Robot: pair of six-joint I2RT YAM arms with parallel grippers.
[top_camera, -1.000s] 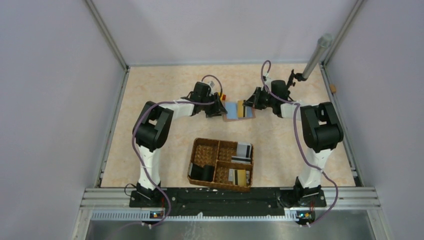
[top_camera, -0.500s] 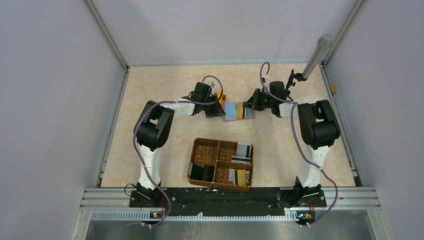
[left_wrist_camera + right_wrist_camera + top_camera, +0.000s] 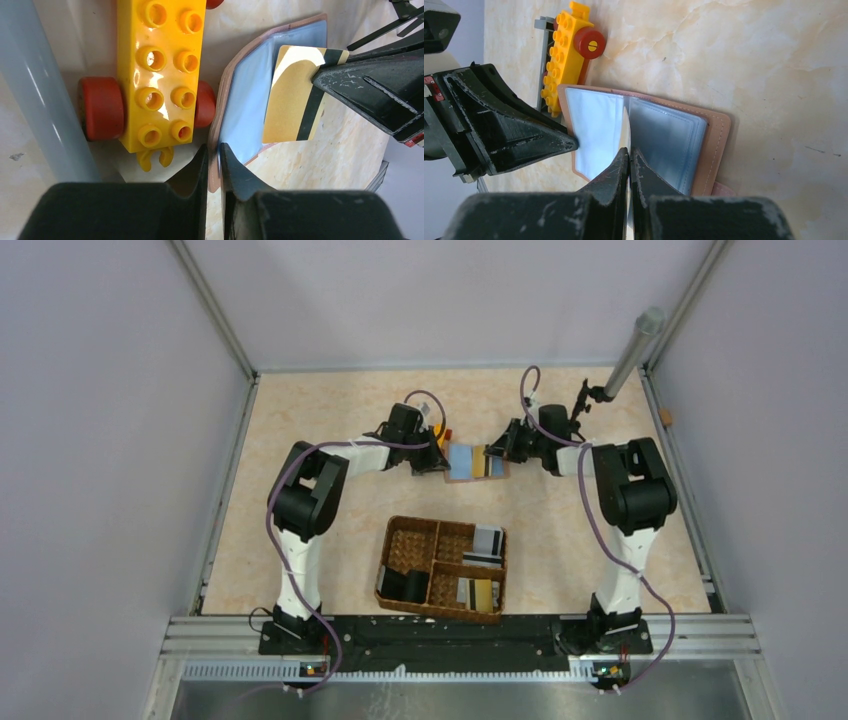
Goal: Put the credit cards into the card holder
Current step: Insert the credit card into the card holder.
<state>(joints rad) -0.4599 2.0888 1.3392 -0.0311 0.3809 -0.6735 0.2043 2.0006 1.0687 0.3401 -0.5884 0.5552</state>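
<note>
Gold card (image 3: 292, 95) long axis along open card holder (image 3: 245, 100) fold.

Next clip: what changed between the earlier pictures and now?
The left end effector closed its jaws onto the left edge of the card holder. The right end effector, gripping the gold card, shifted slightly left with its arm, the card over the open holder. The holder and the basket stayed put.

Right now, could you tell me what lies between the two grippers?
The open brown leather card holder and a gold card, in the top view.
</note>
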